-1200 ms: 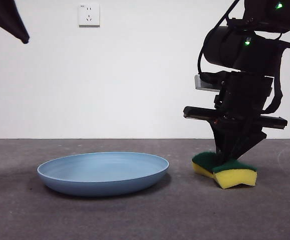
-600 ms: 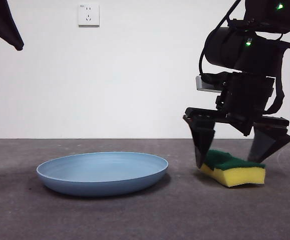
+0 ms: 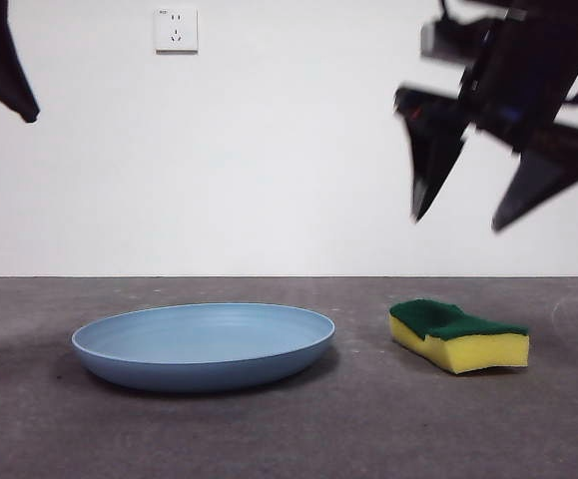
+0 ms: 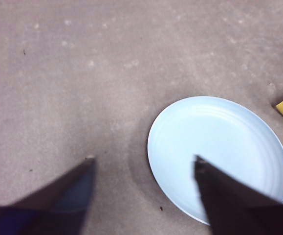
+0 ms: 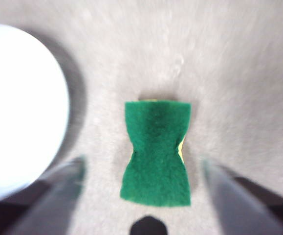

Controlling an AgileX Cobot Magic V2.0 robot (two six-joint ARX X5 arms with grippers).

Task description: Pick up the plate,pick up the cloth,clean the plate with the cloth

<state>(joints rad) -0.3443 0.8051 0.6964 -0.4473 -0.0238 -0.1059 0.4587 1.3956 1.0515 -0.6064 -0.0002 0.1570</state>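
A white wall socket [image 3: 177,29] sits high on a plain white wall [image 3: 239,160] behind a grey, faintly speckled tabletop [image 3: 289,429] that stretches across the foreground.

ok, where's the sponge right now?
The sponge lies flat on the table, green side up, on the right of the front view, beside the plate, not touching.

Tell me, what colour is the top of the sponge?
Dark green, over yellow foam; the sponge top shows best in the right wrist view.

Bare test room: white wall [image 3: 269,150], socket [image 3: 176,29], grey tabletop [image 3: 269,429].
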